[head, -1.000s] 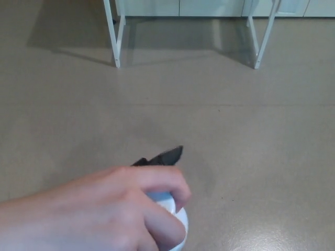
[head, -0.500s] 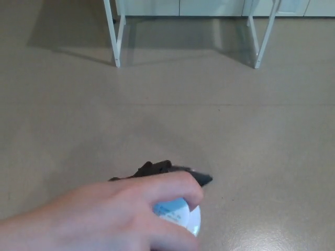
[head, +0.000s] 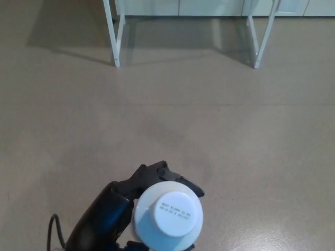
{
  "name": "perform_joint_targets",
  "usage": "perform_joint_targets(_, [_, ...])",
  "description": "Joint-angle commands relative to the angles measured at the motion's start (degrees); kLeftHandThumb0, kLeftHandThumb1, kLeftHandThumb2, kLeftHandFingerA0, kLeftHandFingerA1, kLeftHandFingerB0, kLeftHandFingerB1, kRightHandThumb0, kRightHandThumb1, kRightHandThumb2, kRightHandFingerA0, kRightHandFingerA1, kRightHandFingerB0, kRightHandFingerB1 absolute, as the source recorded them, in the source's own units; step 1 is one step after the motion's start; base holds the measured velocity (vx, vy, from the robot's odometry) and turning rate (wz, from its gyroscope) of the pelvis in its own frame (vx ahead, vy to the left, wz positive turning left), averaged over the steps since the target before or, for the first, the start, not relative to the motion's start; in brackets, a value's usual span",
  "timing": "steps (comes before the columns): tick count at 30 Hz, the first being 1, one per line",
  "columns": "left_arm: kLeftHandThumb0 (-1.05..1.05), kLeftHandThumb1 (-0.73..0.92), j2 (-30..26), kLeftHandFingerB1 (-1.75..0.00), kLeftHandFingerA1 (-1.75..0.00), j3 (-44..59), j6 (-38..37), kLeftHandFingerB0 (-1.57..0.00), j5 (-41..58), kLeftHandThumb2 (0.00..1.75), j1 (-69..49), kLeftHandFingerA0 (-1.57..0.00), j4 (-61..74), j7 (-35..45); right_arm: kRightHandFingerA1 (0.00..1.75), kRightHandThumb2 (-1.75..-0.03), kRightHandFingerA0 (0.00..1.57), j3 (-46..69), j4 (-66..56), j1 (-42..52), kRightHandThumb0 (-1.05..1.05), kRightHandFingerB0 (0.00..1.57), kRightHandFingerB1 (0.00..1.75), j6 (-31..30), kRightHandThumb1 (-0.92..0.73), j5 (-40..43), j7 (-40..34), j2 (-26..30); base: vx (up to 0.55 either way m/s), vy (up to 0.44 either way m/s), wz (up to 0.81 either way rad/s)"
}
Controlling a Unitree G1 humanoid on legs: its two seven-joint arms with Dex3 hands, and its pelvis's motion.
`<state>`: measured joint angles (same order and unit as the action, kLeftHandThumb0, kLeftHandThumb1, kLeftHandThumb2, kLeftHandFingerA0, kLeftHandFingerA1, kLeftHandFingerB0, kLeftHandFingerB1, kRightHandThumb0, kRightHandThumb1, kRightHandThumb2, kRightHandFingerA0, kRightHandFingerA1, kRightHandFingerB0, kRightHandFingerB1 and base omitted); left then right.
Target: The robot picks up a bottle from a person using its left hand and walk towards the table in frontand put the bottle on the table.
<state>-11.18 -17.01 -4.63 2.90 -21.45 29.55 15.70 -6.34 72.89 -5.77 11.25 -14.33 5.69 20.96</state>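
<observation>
A bottle [head: 168,215] with a white cap stands upright at the bottom middle of the head view, seen from above. My left hand [head: 128,201] is shut on it, black fingers [head: 172,177] curling around the far side of the bottle. The arm comes in from the lower left. The table's white legs [head: 114,39] stand far ahead at the top of the picture; its top is out of frame. My right hand does not show.
Beige floor stretches between me and the table. A second pair of white legs [head: 259,42] stands at the top right. Pale cabinet fronts [head: 209,7] run along the top edge behind the legs.
The person's hand that covered the bottle has withdrawn out of the picture. The bottle now sits in my left hand alone, with its white cap fully showing.
</observation>
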Motion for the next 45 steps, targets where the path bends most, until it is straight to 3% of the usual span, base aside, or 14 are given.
perform_joint_targets(1, [-0.16,0.76,0.18,-1.05,-1.25,0.24,-2.64,-0.77,-1.41,0.71,-1.15,-1.09,-0.02,-0.78,0.47,-0.62,0.66,-0.14,0.57,0.27,-0.29,0.52,0.4,-0.64,-0.74,-0.33,0.14,0.98,0.0,0.0,0.0])
perform_joint_targets(2, [-0.16,0.78,0.12,-1.05,-1.25,0.46,-3.85,-0.76,-1.41,0.69,-1.61,-1.1,-0.69,-0.7,0.46,-0.61,0.64,0.22,0.53,0.27,-0.27,0.53,0.4,-0.81,-0.71,0.12,0.77,0.92,0.0,0.0,0.0])
perform_joint_targets(3, [-0.17,0.79,0.16,-1.05,-1.26,0.44,-4.14,-0.76,-1.54,0.67,-1.85,-1.09,-0.73,-0.78,0.58,-0.79,0.61,0.36,0.54,0.33,-0.34,0.48,0.51,-0.69,-0.61,0.26,0.88,0.99,0.0,0.0,-1.12])
perform_joint_targets(6, [-0.17,0.79,0.29,-1.05,-1.26,0.41,-4.57,-0.76,-1.79,0.67,-2.16,-1.09,-0.77,-0.85,0.58,-0.79,0.61,0.58,0.55,0.42,-0.34,0.48,0.51,-0.48,-0.61,0.34,0.96,1.09,-0.02,-0.005,0.05])
perform_joint_targets(7, [-0.16,0.8,0.43,-1.02,-1.27,0.54,-4.12,-0.78,-1.1,0.69,-2.38,-1.1,-0.52,-0.76,0.45,-0.61,0.63,0.31,0.56,0.31,-0.27,0.5,0.39,-0.5,-0.74,0.03,0.99,1.16,-0.08,-0.02,0.61])
perform_joint_targets(15, [-0.19,0.82,1.18,-1.03,-1.27,1.33,-5.23,-0.77,0.93,0.65,-4.19,-1.07,-0.81,-0.04,0.46,-0.61,0.63,0.46,0.86,0.38,-0.27,0.5,0.4,-1.49,-0.72,0.27,1.41,1.01,0.04,0.123,-0.11])
perform_joint_targets(24, [-0.16,0.79,1.18,-1.03,-1.25,1.36,-5.99,-0.76,1.56,0.71,-4.58,-1.08,-1.1,0.77,0.46,-0.61,0.59,0.25,0.49,1.12,-0.3,0.47,0.39,-1.21,-0.72,0.01,1.53,0.8,0.22,0.255,-0.01])
perform_joint_targets(45, [-0.16,0.79,1.53,-1.0,-1.23,1.15,-5.61,-0.76,2.41,0.69,-4.84,-1.1,-0.73,1.67,0.43,-0.61,0.58,0.72,0.97,0.47,-0.3,0.47,0.38,-2.26,-0.72,0.25,3.58,0.92,0.36,-0.091,0.03])
